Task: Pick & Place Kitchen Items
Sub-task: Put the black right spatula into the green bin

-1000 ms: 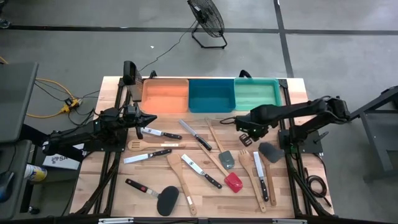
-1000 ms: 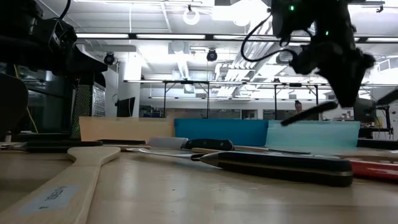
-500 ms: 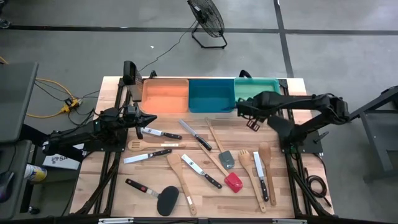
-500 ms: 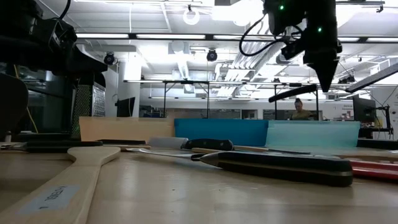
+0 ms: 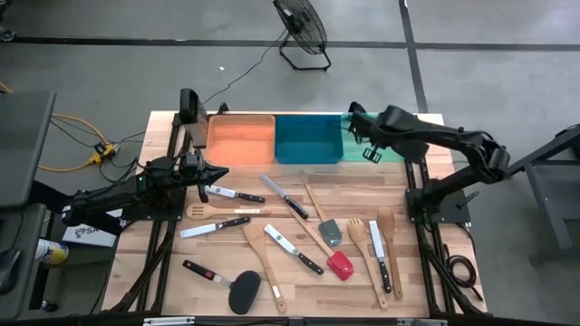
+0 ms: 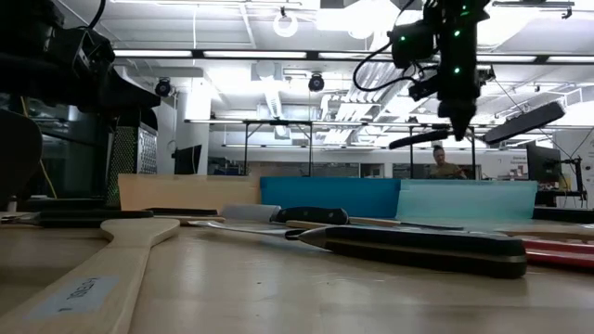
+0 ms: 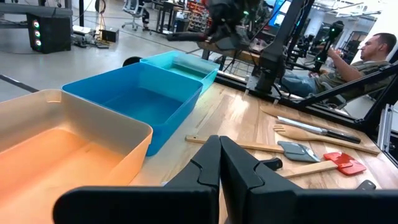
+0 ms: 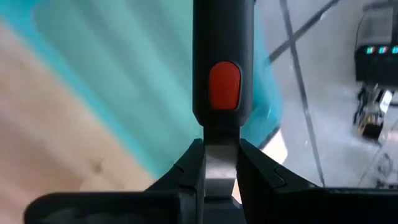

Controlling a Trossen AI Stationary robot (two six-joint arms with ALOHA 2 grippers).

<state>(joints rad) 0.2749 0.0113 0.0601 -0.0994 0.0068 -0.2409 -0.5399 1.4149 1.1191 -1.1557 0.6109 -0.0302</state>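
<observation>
Above the green bin (image 5: 390, 145), the right gripper (image 8: 216, 163) clamped a black-handled utensil (image 8: 222, 68), clear of its rim. The left gripper (image 7: 219, 163) waited shut beside the orange bin (image 7: 56, 149).

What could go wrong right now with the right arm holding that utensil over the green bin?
The right gripper pinches the black-handled utensil only at its neck, so the long handle sticks far out; it may twist or slip in the grip. Released from this height above the green bin, it might bounce or catch on the rim rather than settle inside. The bin sits tight against the blue bin, so a drifting drop may land in the wrong one.
</observation>
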